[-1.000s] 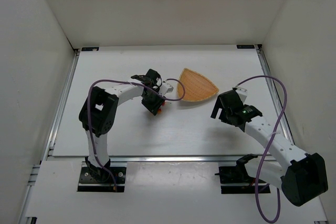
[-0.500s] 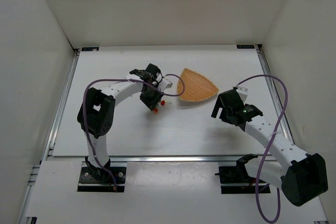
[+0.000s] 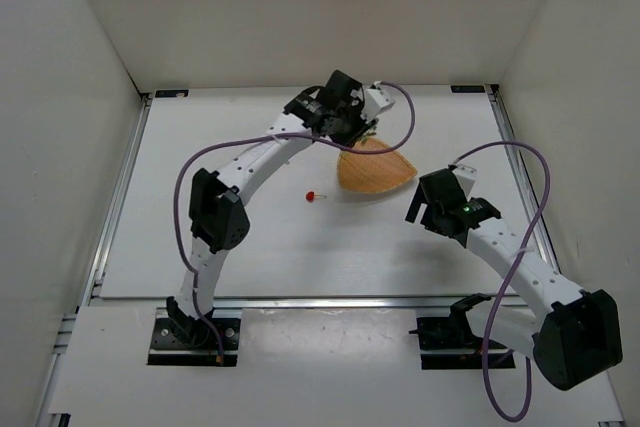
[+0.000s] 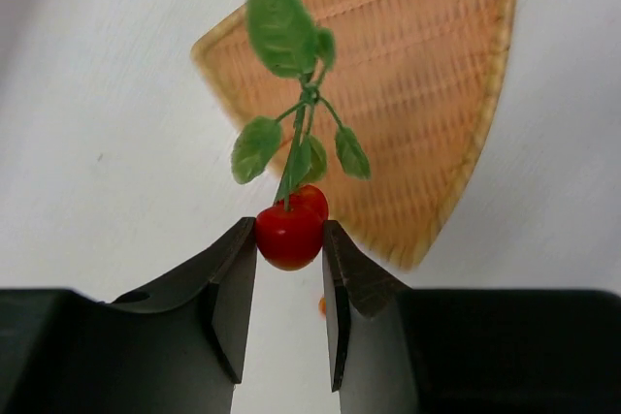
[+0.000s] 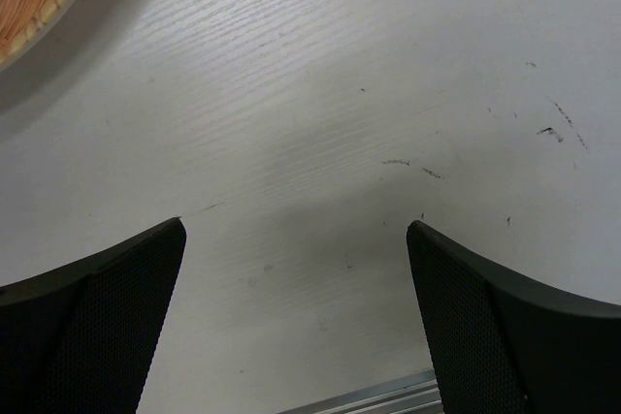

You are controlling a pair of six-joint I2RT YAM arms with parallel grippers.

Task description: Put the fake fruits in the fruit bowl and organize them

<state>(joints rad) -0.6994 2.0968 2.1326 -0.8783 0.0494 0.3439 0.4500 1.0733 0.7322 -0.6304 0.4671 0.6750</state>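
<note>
Left gripper is closed on a cherry sprig. The red cherries are pinched between its fingertips, with the stem and green leaves sticking out beyond them. The gripper is held above the far-left corner of the woven fruit bowl, which sits right of table centre. One loose red fruit lies on the table, left of the bowl and apart from it. Right gripper is spread wide with nothing between its fingers, over the tabletop near-right of the bowl.

A white table is lying under your right gripper; dark scuff marks are showing ahead and right of it, and white walls are standing around, farther out.
</note>
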